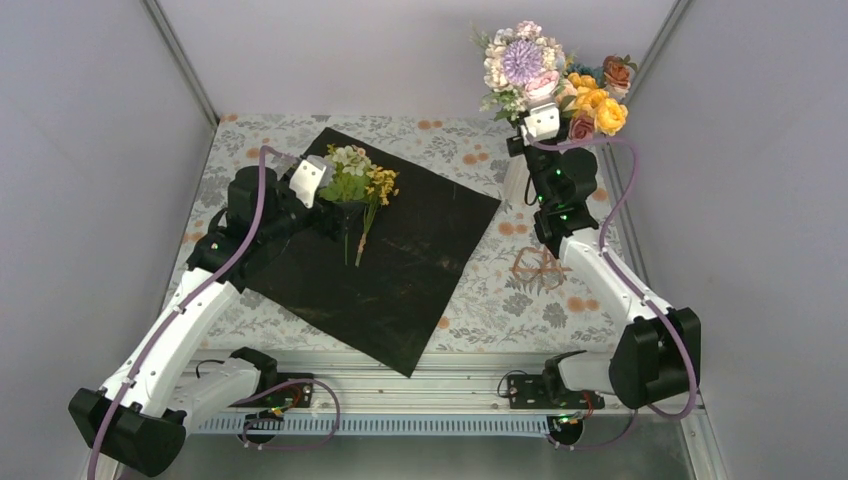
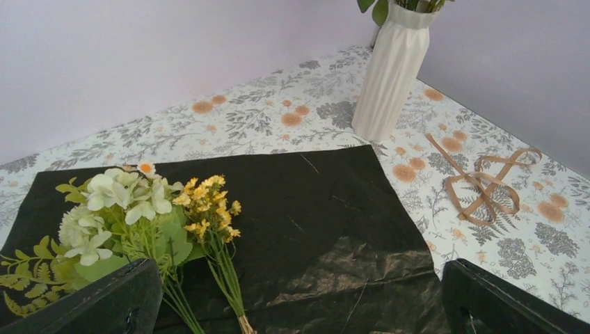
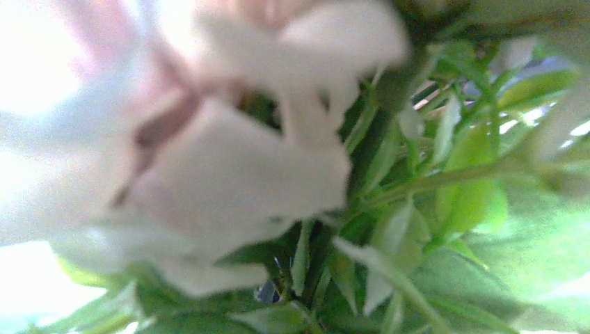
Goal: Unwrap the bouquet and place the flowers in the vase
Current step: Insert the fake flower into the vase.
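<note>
The left gripper (image 2: 299, 306) hangs wide open, empty, over the black sheet (image 2: 334, 229) beside white and yellow flowers (image 2: 149, 209). Far right, the right gripper (image 1: 538, 122) is closed, fingertips buried among blooms (image 1: 545, 70) above the vase (image 2: 393, 69); blurred petals hide any grip.

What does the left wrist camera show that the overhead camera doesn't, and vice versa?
Only the left wrist view: the vase's ribbed side, unobstructed. Only the overhead view: the flowers' blooms above the vase, with the right gripper beneath them. Both: the black sheet, the small white-and-yellow bunch on it, the tan ribbon.
</note>
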